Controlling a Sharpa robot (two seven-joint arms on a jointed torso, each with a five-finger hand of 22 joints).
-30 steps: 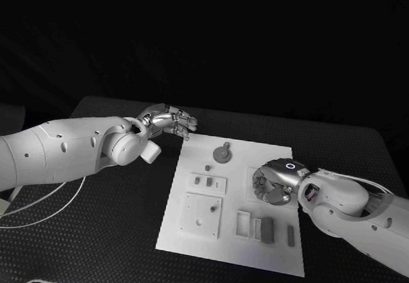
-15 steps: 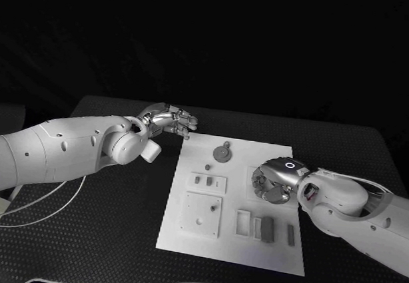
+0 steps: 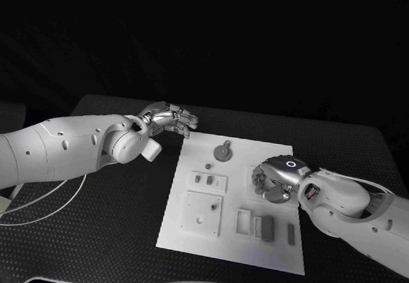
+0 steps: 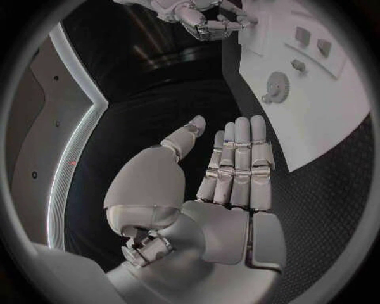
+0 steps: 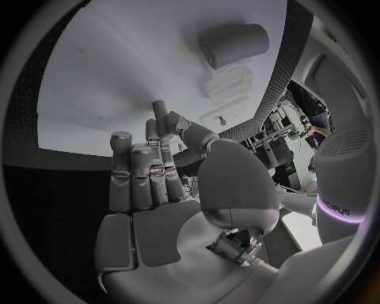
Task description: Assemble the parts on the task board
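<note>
The white task board (image 3: 232, 241) lies in the middle of the black table. On it are a round grey part (image 3: 222, 154), a small plate with two pieces (image 3: 208, 181), a square plate (image 3: 202, 213) and several long grey parts (image 3: 266, 228) near the front. My left hand (image 3: 169, 120) hovers off the board's far left corner, fingers straight and holding nothing (image 4: 235, 166). My right hand (image 3: 271, 181) hangs over the board's right side, fingers curled and holding a small grey cylinder. The cylinder (image 5: 234, 43) is held between that hand's thumb and fingers.
Black table surface (image 3: 110, 227) runs around the board on all sides. A white cable (image 3: 39, 217) trails over the table's left front. The right forearm (image 3: 362, 212) lies over the table to the right of the board.
Both hands have barely shifted; the right hand's fingers have closed slightly. Nothing was picked up or moved on the board.
</note>
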